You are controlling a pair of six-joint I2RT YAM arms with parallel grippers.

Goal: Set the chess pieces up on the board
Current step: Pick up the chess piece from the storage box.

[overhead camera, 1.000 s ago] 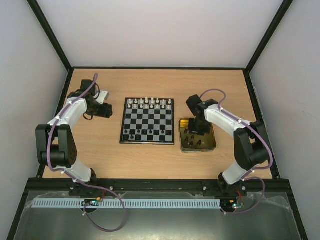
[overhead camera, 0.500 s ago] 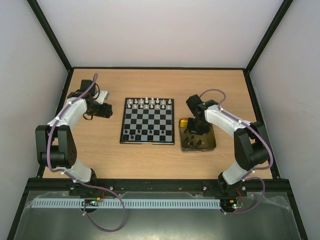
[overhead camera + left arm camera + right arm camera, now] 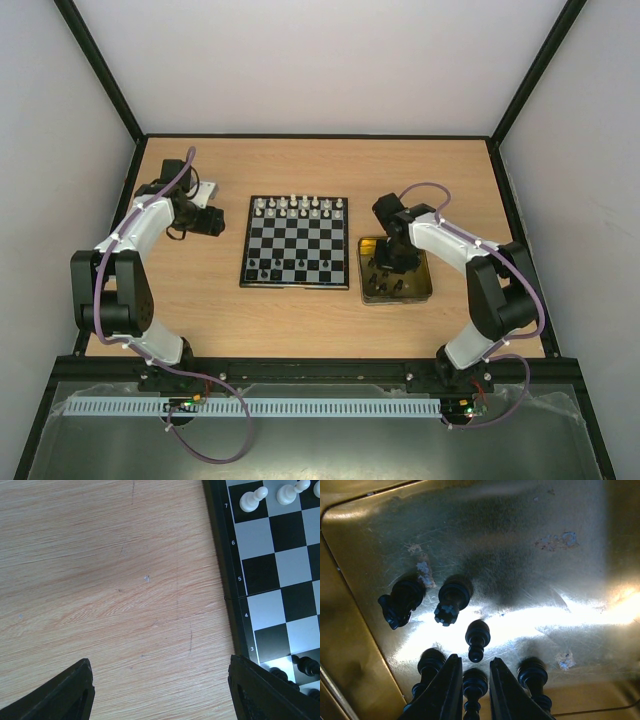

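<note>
Woodgrain table [image 3: 300, 310] inside pale walls [image 3: 300, 60]: left claw [image 3: 160, 685] gapes empty, right claw [image 3: 474, 665] reaches for a black chessman [image 3: 475, 684].

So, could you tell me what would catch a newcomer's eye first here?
The right pincer is down in the tin right of the board, reaching for one black piece among several. White pieces line the board's far rows, and the left pincer hangs open over the table beside it.
</note>
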